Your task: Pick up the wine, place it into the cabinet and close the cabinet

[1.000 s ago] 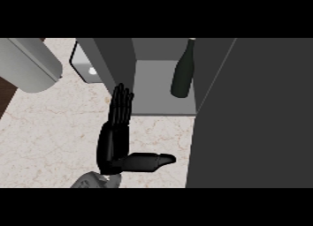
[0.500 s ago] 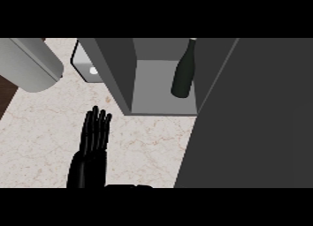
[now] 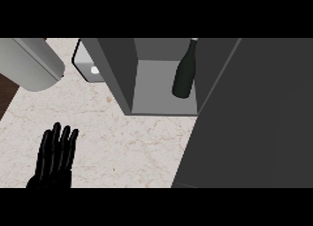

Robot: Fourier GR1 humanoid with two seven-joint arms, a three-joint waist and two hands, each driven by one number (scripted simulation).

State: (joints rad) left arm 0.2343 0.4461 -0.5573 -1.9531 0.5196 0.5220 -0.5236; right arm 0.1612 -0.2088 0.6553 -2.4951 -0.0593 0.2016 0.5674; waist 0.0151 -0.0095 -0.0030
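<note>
Head view: the wine bottle (image 3: 184, 73) stands upright inside the cabinet (image 3: 166, 103), upper centre. Only closing remains, I judge. The left hand (image 3: 53, 156), lower left, fingers straight and empty, draws back; the right hand, out of view, should push the dark door (image 3: 263, 119) at right squarely shut.

marble counter (image 3: 133, 145) — grey cylinder (image 3: 28, 64)

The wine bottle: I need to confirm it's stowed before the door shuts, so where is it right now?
In the head view the wine bottle stands upright inside the open cabinet, toward its right side, next to the dark cabinet door.
</note>
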